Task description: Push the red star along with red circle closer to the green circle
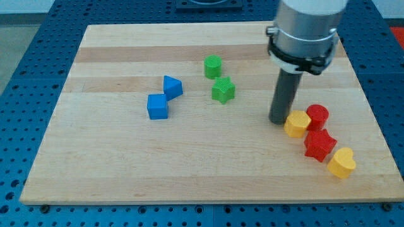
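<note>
OK, rod's down on the board [95, 69], tip [278, 120] parked on the view's right, just left of the yellow hexagon-ish block [297, 124] — looks touching or near enough, can't say for sure.

Task things: red circle [317, 116] sits right behind that yellow one, toward the view's right. Red star [319, 145] just below it, nr the board's right edge. A yellow heart [341, 162] tucks in at the star's lower right. All four bunched in one tight cluster.

Target, the green circle [213, 66], is way over at upper centre, w/ a green star [223, 90] just below it. Well apart from the reds.

Progress? I'd call it barely begun. Both reds are far from the green circle, nothing delivered. And the tip's on the wrong side imo — it's left of the cluster, btwn the reds and the target. To shove them leftward it'd need to get round to the right side first. Yellow block's in the way too.

Claw: there isn't one, just a plain rod, so nothing opens, nothing's held.

Containers: none on this board. No tray, no bin.

Bystanders: blue cube [158, 106] and another blue block [172, 86], angular, touching corners at centre-left. Not involved.
</note>
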### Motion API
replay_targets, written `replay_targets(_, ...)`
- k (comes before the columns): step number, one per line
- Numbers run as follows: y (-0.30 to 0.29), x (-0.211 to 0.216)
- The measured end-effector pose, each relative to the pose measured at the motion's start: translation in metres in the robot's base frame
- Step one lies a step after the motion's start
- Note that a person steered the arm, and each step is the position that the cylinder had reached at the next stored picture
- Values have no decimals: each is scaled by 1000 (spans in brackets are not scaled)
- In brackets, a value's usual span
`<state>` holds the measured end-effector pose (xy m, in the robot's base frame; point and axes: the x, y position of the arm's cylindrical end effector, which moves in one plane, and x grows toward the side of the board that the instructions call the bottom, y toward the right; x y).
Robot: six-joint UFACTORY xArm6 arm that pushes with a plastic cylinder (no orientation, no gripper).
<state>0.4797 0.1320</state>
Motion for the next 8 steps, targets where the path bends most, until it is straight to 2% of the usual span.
replay_targets(1, 27, 0)
replay_targets(3, 36, 19)
replay_targets(6, 44, -37)
replay_targets(8, 68, -35)
